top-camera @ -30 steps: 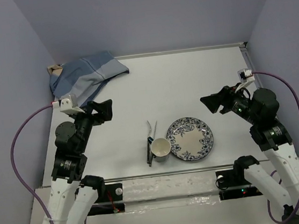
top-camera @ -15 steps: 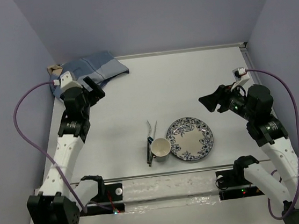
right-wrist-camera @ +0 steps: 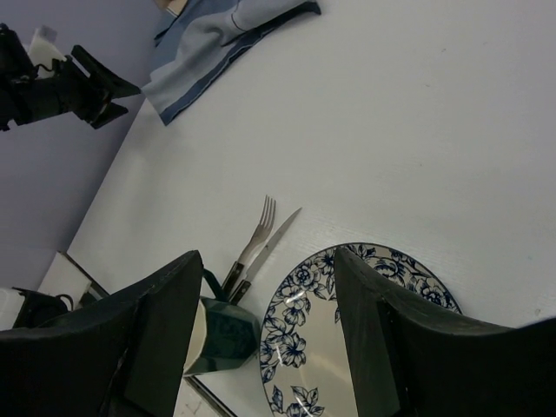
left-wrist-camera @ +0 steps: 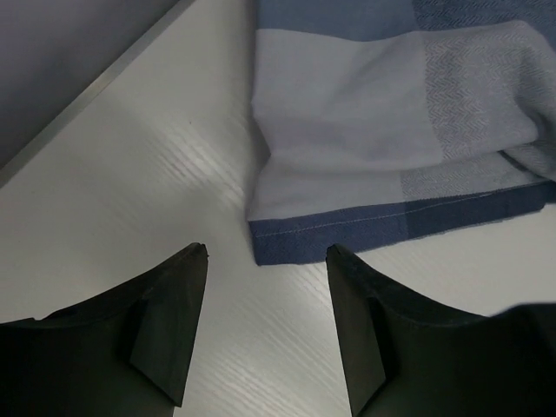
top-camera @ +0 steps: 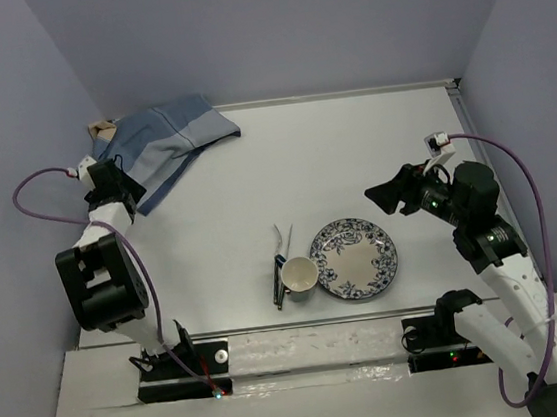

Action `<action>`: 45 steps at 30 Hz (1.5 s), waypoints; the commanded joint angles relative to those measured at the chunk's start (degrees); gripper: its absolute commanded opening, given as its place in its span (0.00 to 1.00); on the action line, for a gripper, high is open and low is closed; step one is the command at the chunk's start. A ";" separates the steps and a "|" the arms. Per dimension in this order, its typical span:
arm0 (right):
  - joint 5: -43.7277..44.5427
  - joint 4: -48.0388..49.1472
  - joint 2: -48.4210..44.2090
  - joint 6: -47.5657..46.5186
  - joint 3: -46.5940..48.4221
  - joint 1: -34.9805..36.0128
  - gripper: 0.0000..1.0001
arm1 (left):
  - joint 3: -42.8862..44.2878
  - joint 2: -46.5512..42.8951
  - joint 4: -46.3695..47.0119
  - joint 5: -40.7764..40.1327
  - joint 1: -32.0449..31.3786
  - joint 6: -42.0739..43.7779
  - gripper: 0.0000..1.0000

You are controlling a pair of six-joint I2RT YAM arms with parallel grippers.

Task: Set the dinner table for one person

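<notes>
Both jaws gape; mug [right-wrist-camera: 230, 334] partly hides cutlery handles [right-wrist-camera: 236, 280].

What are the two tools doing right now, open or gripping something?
Left tool: open, empty, by the placemat corner.
Right tool: open, empty.

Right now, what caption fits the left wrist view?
Open left gripper facing the hemmed corner of the blue placemat on the table.
</notes>
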 commanded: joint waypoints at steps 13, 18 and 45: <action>-3.00 5.19 0.62 0.37 -0.01 0.27 0.66 | 14.30 22.53 4.66 8.78 1.10 0.63 0.33; -2.39 6.41 1.93 0.80 -0.10 0.27 0.66 | 10.80 21.59 9.39 16.95 -1.43 -2.87 0.00; 14.48 11.51 33.12 -2.01 10.53 0.80 0.68 | -1.47 0.35 21.37 6.54 -40.04 -14.02 0.78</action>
